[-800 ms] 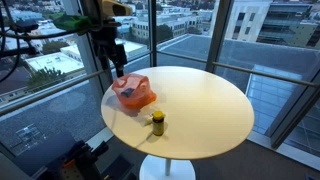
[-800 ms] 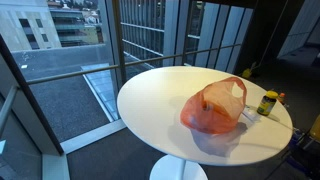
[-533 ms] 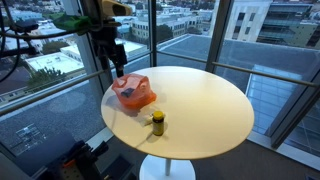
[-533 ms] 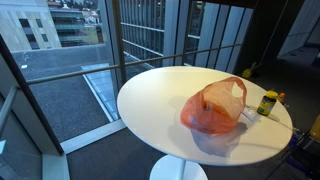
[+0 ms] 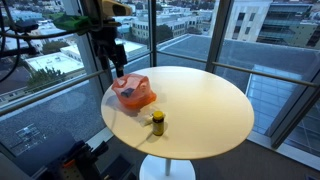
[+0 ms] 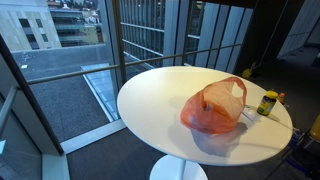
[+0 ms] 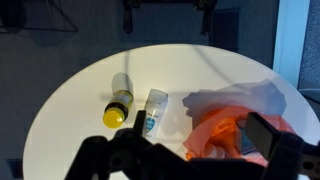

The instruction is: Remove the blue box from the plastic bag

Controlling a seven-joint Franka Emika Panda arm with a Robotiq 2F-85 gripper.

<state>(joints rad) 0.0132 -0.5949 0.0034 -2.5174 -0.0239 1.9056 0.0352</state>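
Resting on the white table [image 5: 200,100], the limp orange plastic bag [image 5: 133,93] is overhung by the gripper [image 5: 117,58], jaws apart, and the blue-printed box [image 7: 154,110] lying beside the bag, judged light and stiff, is best pinched across its narrow sides.

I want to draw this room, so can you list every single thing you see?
table: one, white, round, by the windows.
bag: one, orange, on the table near its edge.
bottle: one, partly yellow, on the table, apart from the bag.
box: one, pale with blue, between bottle and bag in the wrist view; it's outside the bag.
windows: several, dark frames, city buildings outside.
arm: one, dark, over the table's edge.
tool: one, dark, open, up above the table near the bag, holding nothing.
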